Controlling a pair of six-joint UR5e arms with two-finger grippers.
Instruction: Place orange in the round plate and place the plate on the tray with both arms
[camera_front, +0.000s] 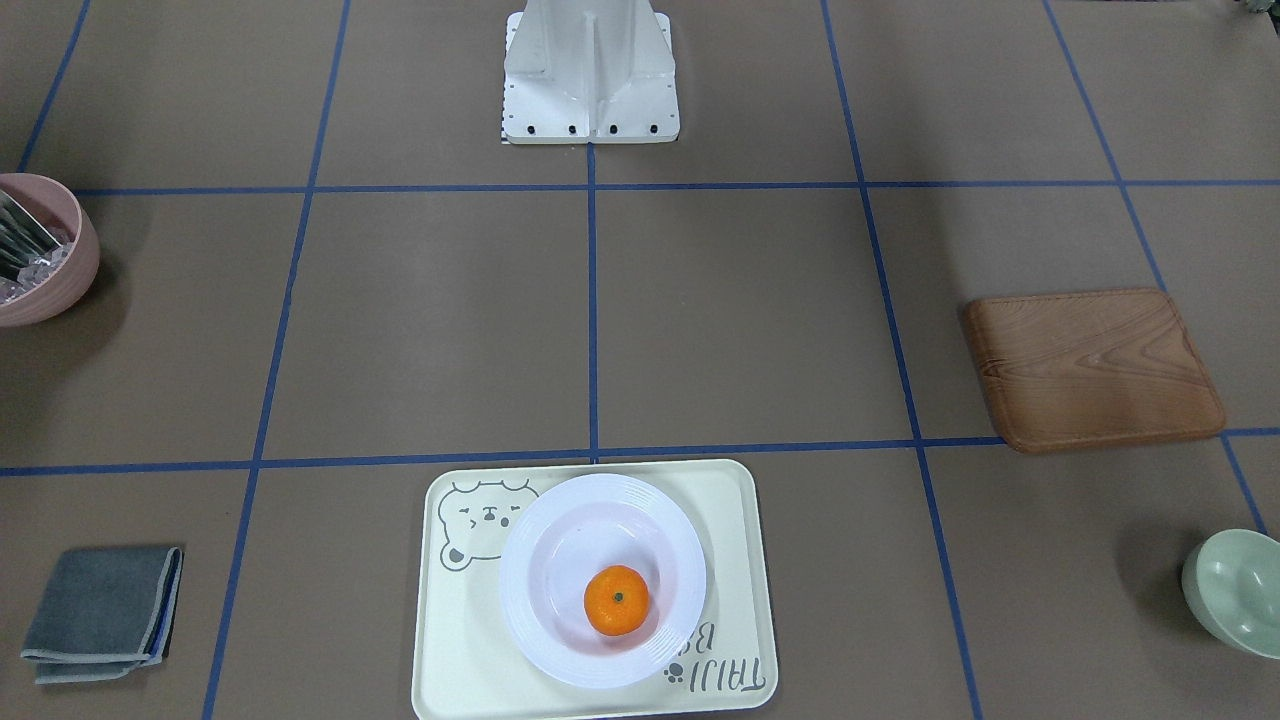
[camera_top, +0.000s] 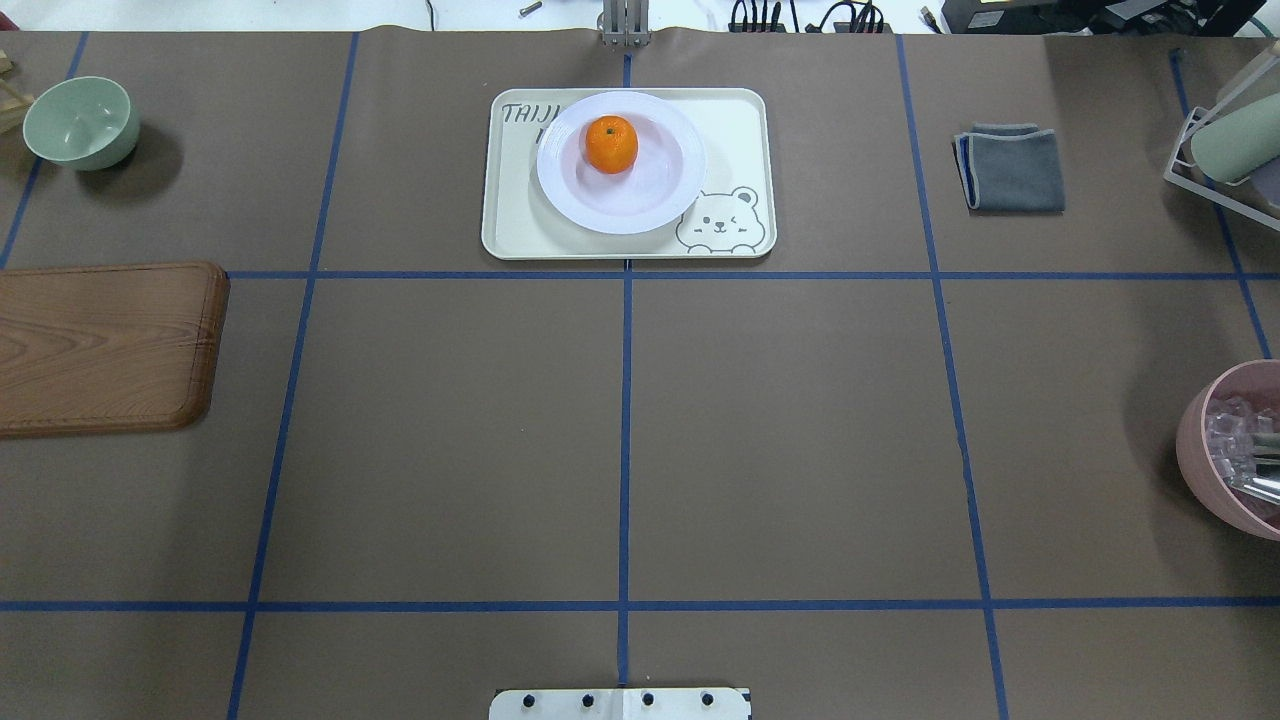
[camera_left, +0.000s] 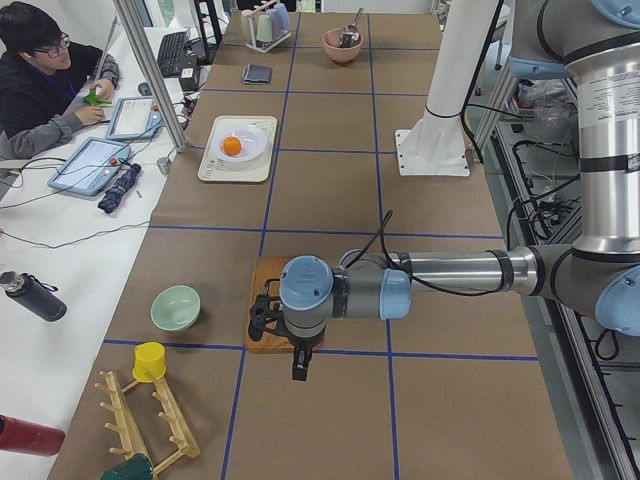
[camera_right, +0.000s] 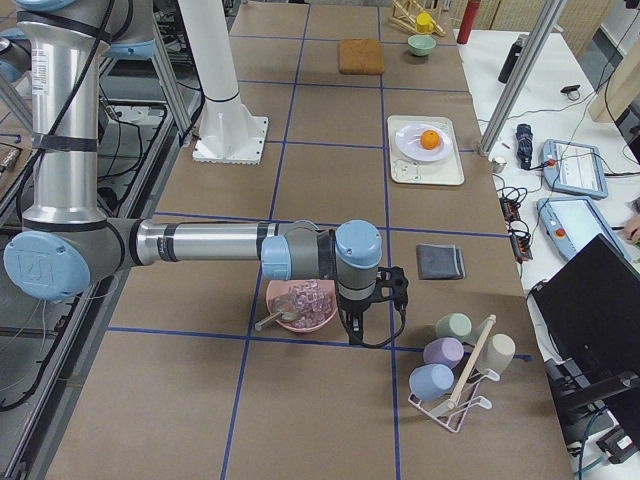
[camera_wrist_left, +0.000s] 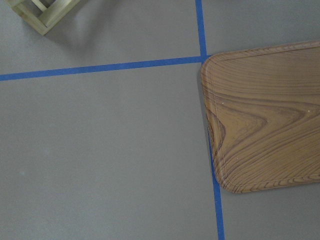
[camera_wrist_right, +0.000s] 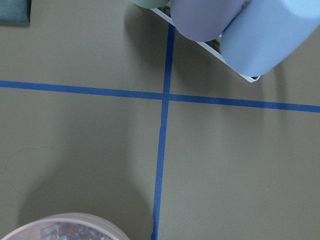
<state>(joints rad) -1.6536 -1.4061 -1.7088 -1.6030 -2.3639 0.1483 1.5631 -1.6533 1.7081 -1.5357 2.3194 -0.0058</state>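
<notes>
The orange (camera_front: 616, 600) lies inside the white round plate (camera_front: 540, 540), a little toward the rim on the operators' side. The plate stands on the cream tray (camera_front: 450, 670) with the bear drawing, at the table's far edge from the robot. Neither arm appears in the front or overhead views. In the exterior left view my left gripper (camera_left: 297, 362) hangs over the wooden board's end, far from the tray. In the exterior right view my right gripper (camera_right: 350, 320) hangs beside the pink bowl. I cannot tell whether either one is open or shut.
A wooden board (camera_front: 1090, 370) and a green bowl (camera_front: 1235, 590) lie on my left side. On my right are a pink bowl (camera_front: 40, 260), a grey cloth (camera_front: 100, 612) and a cup rack (camera_right: 455, 370). A person (camera_left: 40, 80) sits past the table's far edge.
</notes>
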